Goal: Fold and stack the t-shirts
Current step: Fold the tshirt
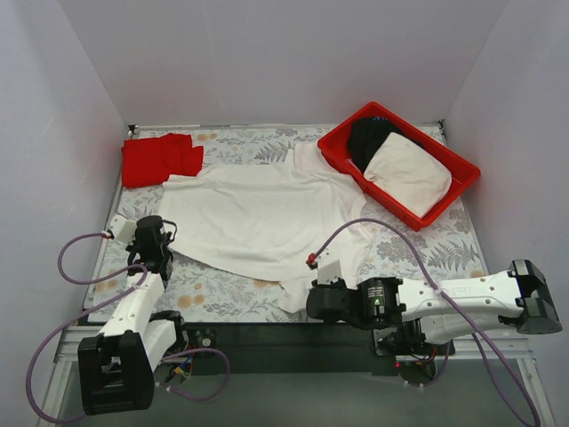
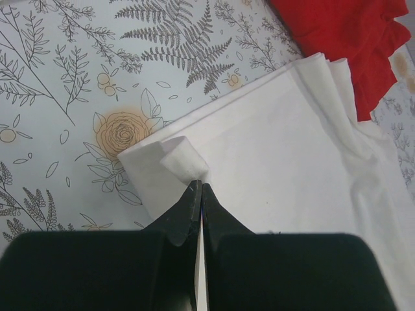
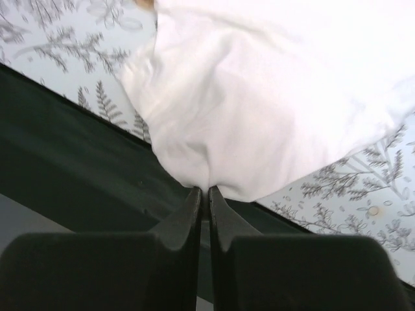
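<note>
Left jaws clench a corner of the white t-shirt [image 1: 258,213]; right jaws seemingly pinch its near hem at the worktop [image 1: 213,298] edge.

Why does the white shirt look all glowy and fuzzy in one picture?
Right wrist: the white shirt fills the view close up, so it washes out bright and soft, and its folds are hard to see. Left wrist: sharper, with the fern print on the table crisp and the shirt's layered edges clear. Top: even light, only faint shadows.
</note>
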